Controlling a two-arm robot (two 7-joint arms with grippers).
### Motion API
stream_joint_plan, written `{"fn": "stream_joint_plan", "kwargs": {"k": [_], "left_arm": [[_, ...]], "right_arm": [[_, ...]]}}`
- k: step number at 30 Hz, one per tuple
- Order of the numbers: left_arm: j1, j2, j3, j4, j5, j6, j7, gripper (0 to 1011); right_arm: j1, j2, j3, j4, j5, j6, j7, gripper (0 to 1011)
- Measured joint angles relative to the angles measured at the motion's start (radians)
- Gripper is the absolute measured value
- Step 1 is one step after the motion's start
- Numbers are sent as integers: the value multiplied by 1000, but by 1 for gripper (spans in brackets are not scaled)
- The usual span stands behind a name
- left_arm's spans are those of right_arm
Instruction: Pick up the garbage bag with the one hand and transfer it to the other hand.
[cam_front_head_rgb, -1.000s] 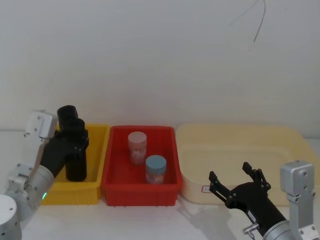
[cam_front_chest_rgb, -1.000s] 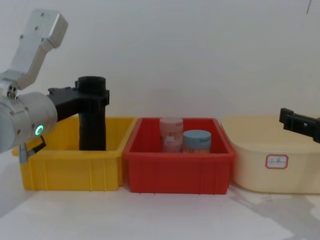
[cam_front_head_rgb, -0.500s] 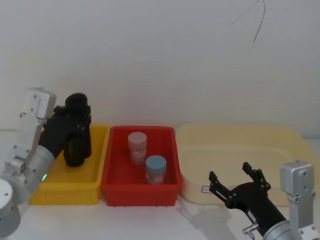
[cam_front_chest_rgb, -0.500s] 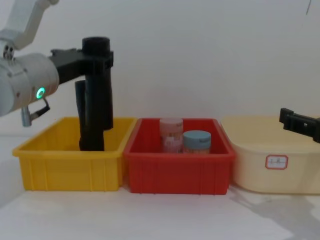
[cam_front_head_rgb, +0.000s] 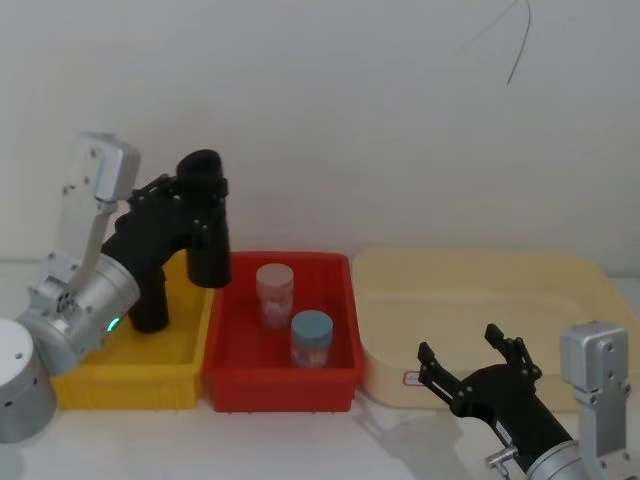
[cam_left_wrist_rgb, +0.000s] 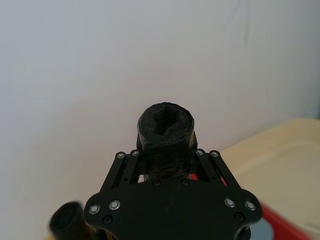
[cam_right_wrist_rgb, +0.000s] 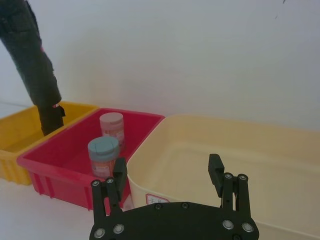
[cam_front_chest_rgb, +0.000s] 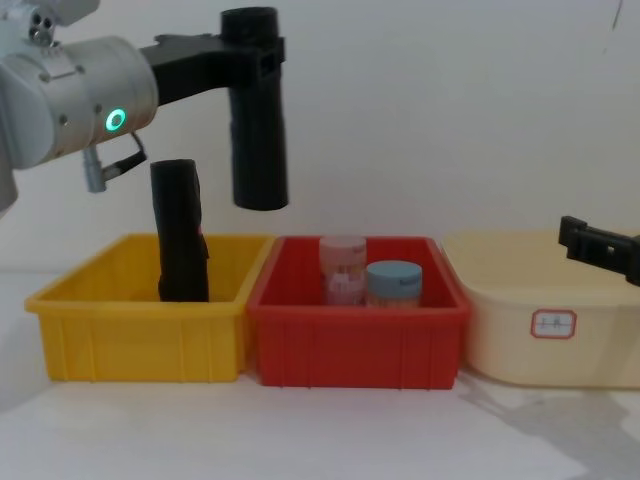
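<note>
Holding the garbage bag (cam_front_chest_rgb: 259, 140) clamped in left claw (cam_front_chest_rgb: 258, 58) above the red bin's (cam_front_chest_rgb: 355, 340) left edge; next, bring it to the wide-open right claw (cam_front_head_rgb: 458, 346).

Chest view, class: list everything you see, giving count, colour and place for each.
yellow bin: 1, yellow, left
red bin: 1, red, middle
tub: 1, cream, right
garbage bag: 1, black, held in the air above the bins
second roll: 1, black, upright in yellow bin
pink-lidded jar: 1, in red bin
blue-lidded jar: 1, in red bin
left gripper: 1, black, shut on garbage bag
right gripper: 1, black, open, low at right
</note>
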Motion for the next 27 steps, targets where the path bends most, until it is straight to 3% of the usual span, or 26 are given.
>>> {"fn": "stream_joint_plan", "kwargs": {"k": [14,27], "left_arm": [[-42,-19,47,1,-69,31,-136,405],[-91,-54,103,57,-157,64,-288,405]], "right_arm": [[0,0,0,0,0,0,0,1001],[0,0,0,0,0,0,0,1001]]}}
